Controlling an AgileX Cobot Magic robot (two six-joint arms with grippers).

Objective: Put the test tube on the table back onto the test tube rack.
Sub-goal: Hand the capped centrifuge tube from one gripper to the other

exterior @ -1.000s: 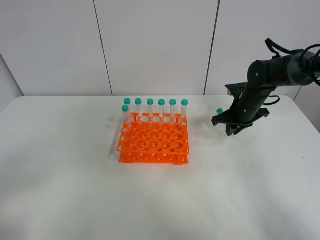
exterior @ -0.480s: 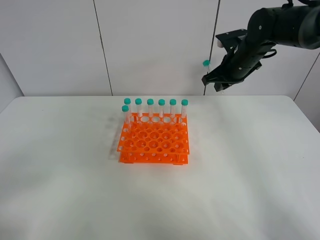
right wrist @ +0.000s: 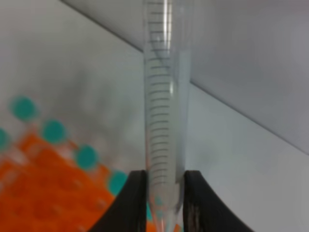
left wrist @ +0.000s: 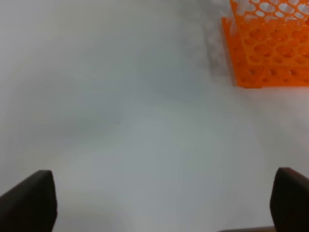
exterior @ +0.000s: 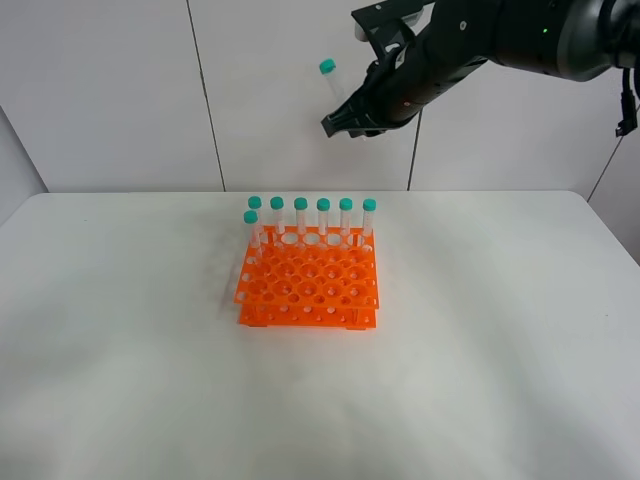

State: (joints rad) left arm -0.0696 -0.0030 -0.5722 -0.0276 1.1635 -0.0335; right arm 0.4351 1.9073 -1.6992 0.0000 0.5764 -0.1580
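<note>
My right gripper (exterior: 352,118) is shut on the test tube (exterior: 333,84), a clear tube with a teal cap, and holds it tilted high in the air above and behind the orange test tube rack (exterior: 308,281). In the right wrist view the tube (right wrist: 163,116) stands between the black fingers (right wrist: 134,203), with the rack (right wrist: 38,193) blurred below. Several capped tubes (exterior: 323,215) stand along the rack's back row. My left gripper (left wrist: 159,203) is open and empty high over the white table (left wrist: 120,121), with the rack's corner (left wrist: 265,53) ahead of it.
The white table (exterior: 480,360) spreads wide around the rack on all sides. A panelled grey wall (exterior: 130,90) stands behind the table. The left arm does not show in the exterior high view.
My right arm has risen from just above the table right of the rack and swung left, carrying the test tube high above the rack's back side. The rack has not moved.
</note>
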